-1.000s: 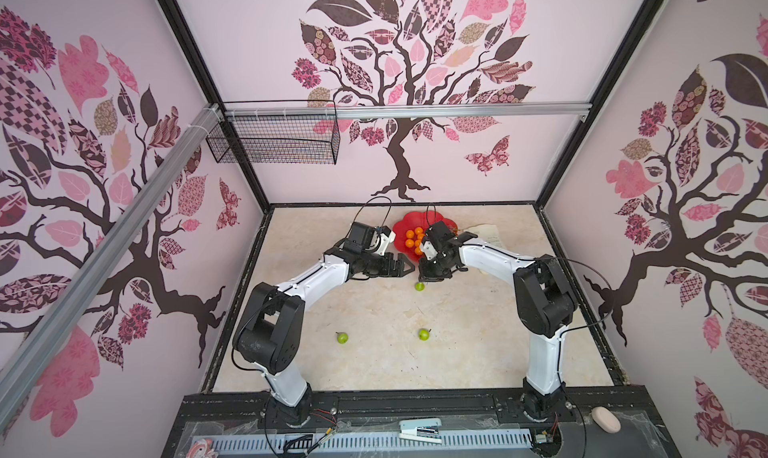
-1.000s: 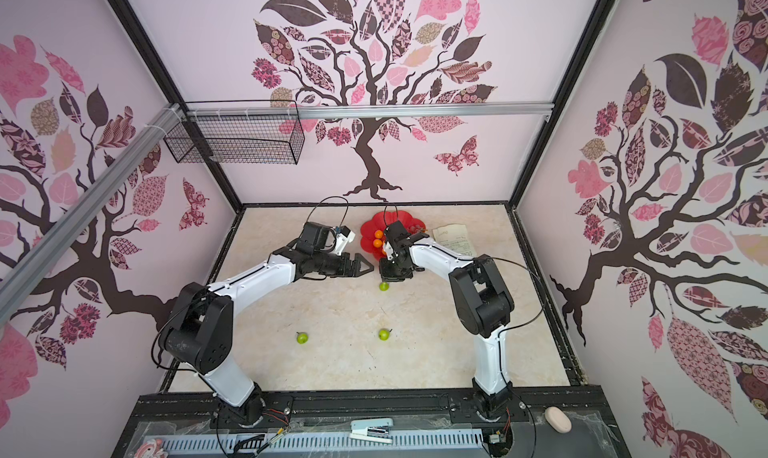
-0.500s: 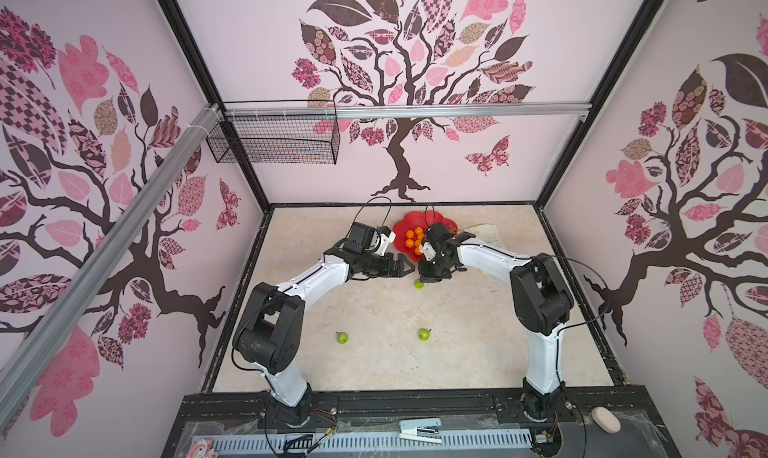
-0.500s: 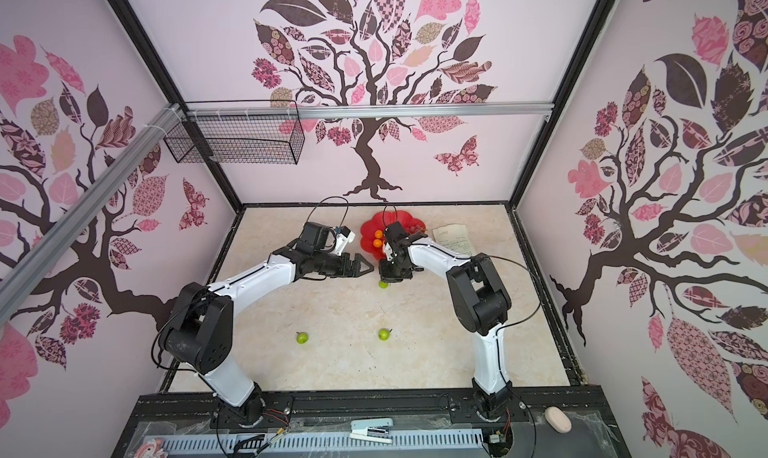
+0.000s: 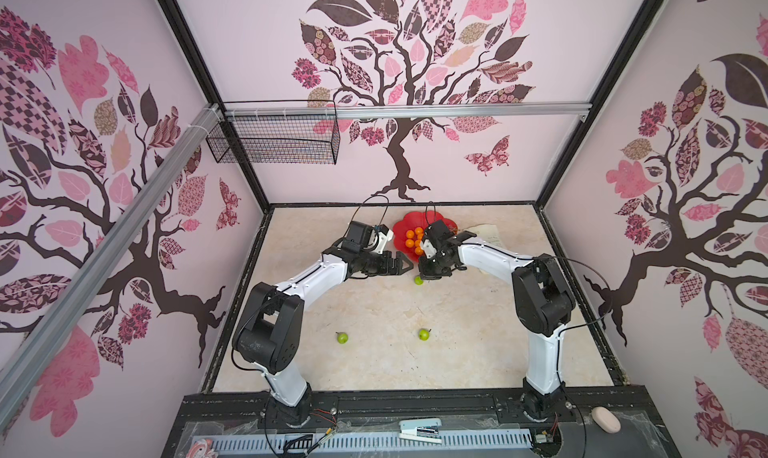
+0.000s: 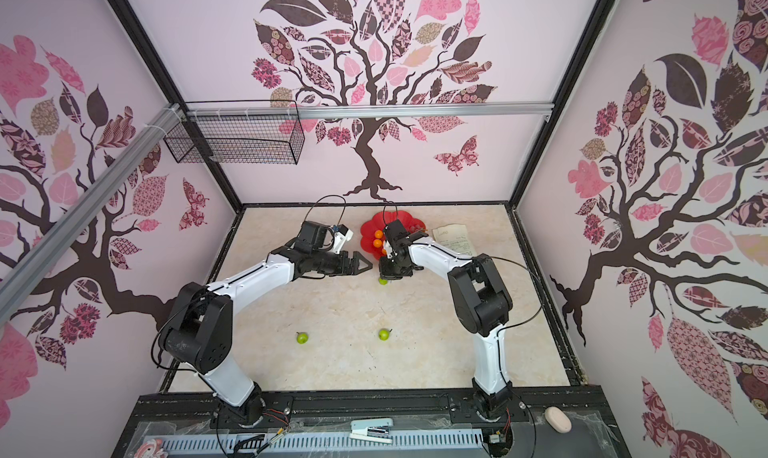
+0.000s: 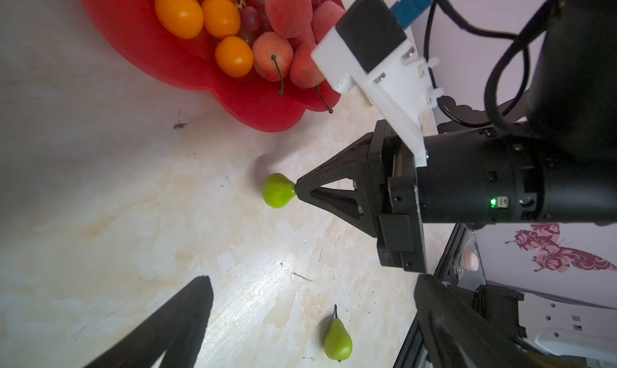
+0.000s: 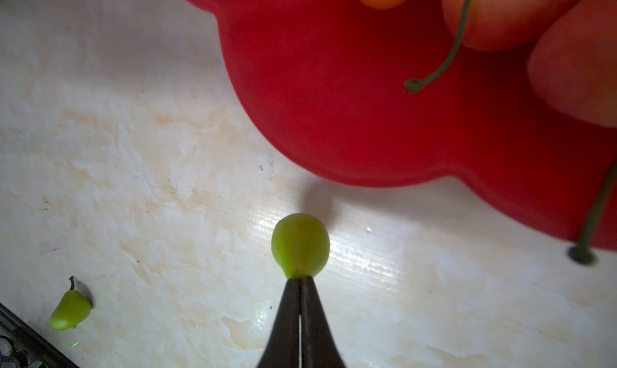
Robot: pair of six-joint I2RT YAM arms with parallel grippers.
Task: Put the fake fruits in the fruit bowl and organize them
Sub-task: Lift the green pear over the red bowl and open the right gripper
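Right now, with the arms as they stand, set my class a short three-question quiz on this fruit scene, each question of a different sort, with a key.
1. True or false: the left gripper is shut.
2. How many green pears are outside the fruit bowl?
3. The right gripper has its tips closed on: A the fruit bowl's rim; B a green pear's narrow end; C nothing at all.
Key: 1 false, its jaws stand wide open. 2 three: one beside the bowl, two nearer the robot's base. 3 B.
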